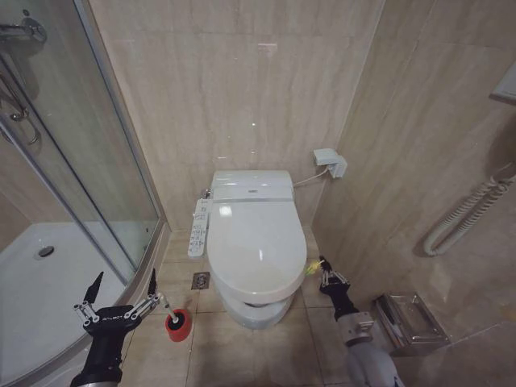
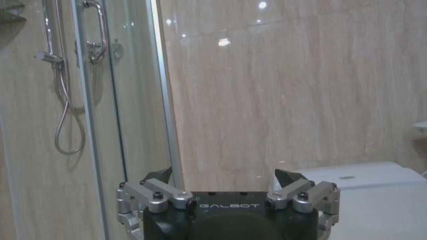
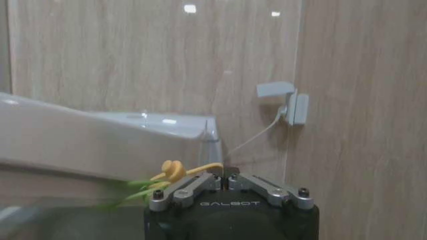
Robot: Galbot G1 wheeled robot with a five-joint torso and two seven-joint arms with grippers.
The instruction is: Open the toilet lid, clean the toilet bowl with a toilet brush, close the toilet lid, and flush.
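Beige tiled walls are enclosing a small bathroom, with a glass shower door point(image 1: 97, 161) standing at nine o'clock in the head view. At the centre the toilet lid point(image 1: 256, 242) is standing partly raised over the toilet bowl point(image 1: 256, 310), whose white base is peeking out beneath. The right gripper point(image 1: 323, 268) is sitting at four o'clock of the lid, its fingers drawn together on the yellow-green tag point(image 1: 311, 267) at the lid's edge (the wrist view is showing the tag's loops right at the fingertips). The left gripper point(image 1: 122, 284) is hovering at eight o'clock, jaws spread wide and holding nothing. Just beside it the toilet brush point(image 1: 164, 305) is standing in its red holder point(image 1: 178, 325) on the floor.
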